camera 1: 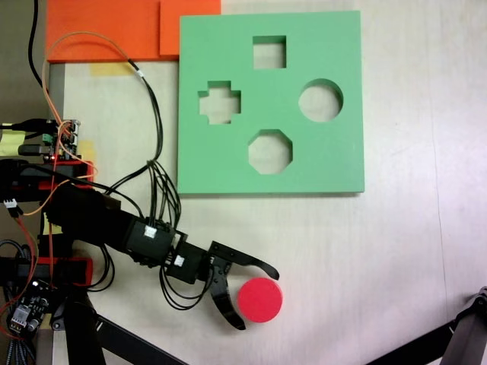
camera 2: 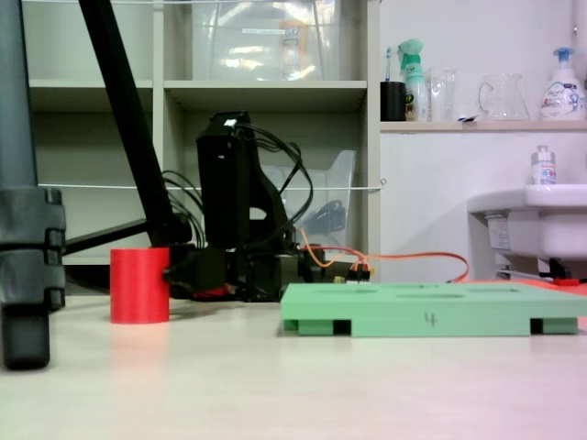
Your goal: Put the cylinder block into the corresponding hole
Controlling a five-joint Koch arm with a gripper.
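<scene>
The red cylinder block (camera 1: 259, 299) stands upright on the pale table near the front edge, well below the green foam board (camera 1: 228, 163). My gripper (camera 1: 257, 299) is open, with one black finger curving over the block's top side and the other along its left side, both close to it. The circular hole (camera 1: 320, 100) is on the board's right side and is empty. From table height, the cylinder block (camera 2: 139, 284) stands left of the green board (camera 2: 431, 316), with the dark arm (camera 2: 229, 183) behind it.
The board also has a square cutout (camera 1: 269, 52), a cross cutout (camera 1: 219, 103) and an octagonal cutout (camera 1: 270, 150). Orange foam pieces (camera 1: 114, 30) lie at the top left. Black tripod legs (camera 1: 464, 334) stand at the lower right, and cables (camera 1: 156, 175) run beside the board.
</scene>
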